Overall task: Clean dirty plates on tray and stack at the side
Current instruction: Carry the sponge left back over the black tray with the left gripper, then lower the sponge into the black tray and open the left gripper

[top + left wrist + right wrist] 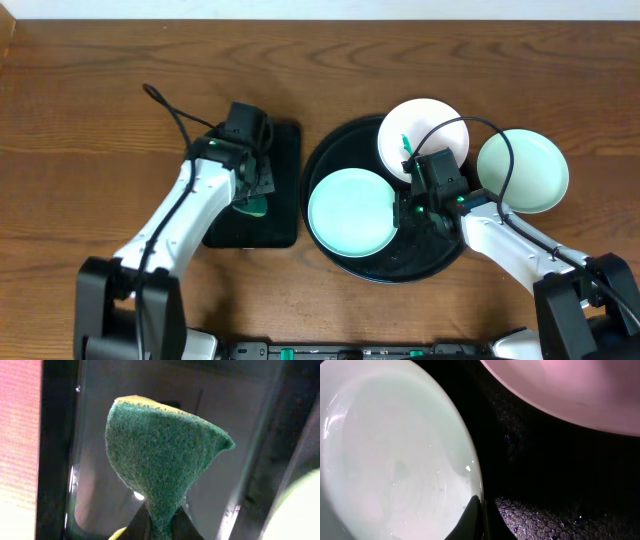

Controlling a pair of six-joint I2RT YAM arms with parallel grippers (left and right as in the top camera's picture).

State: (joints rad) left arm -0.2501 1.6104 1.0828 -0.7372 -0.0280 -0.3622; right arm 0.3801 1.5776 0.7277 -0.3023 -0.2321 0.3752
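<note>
The round black tray (392, 268) lies a little right of centre on the wooden surface (90, 100). One mint plate (352, 212) lies inside the tray at its 9 o'clock side. The white plate (430, 130) lies at about 1 o'clock with its far edge over the tray's rim, and a small green mark shows near its left edge. A second mint plate (525, 172) lies outside the tray on the surface, at about 2 o'clock and just beside the white one. The right end effector (480, 510) is over the tray floor between the two plates on the tray. Its fingers are pressed together with the rim of the first mint plate between them. At 9 o'clock from the round tray lies a smaller rectangular tray (285, 215). Above it the left end effector (160, 522) is clamped narrowly on a green sponge (160, 455) with a yellow edge.
</note>
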